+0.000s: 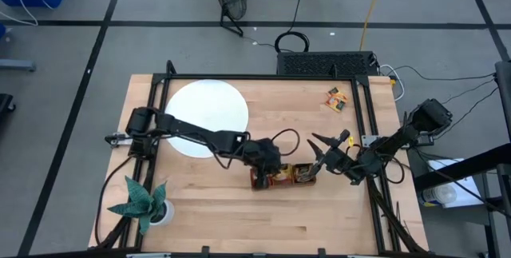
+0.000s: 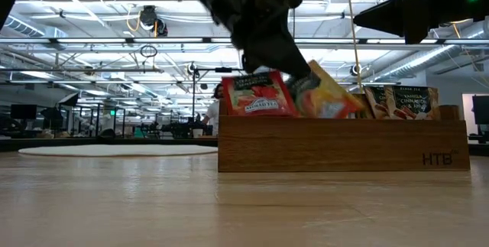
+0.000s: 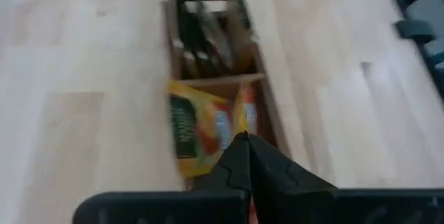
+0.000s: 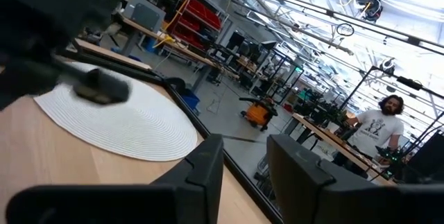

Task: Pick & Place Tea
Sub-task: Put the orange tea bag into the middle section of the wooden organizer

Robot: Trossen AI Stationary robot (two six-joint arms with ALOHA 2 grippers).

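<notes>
Wooden desk (image 1: 239,210) carries, largest first, the white disc (image 1: 206,117) at its far left, then the brown three-compartment tray (image 1: 283,176) near centre, then a green paper plant (image 1: 142,202) in a small pot at the near left corner. We see the left gripper (image 1: 267,172) over the tray's left end, fingers (image 3: 239,160) closed on the top of an orange-yellow sachet (image 3: 198,128) standing in the tray beside a red sachet (image 2: 258,94). Darker sachets (image 2: 401,102) fill the right compartment. Right gripper (image 1: 331,148) hovers just right of the tray, fingers (image 4: 208,161) spread and empty. Loose sachets (image 1: 336,99) lie at the far right.
</notes>
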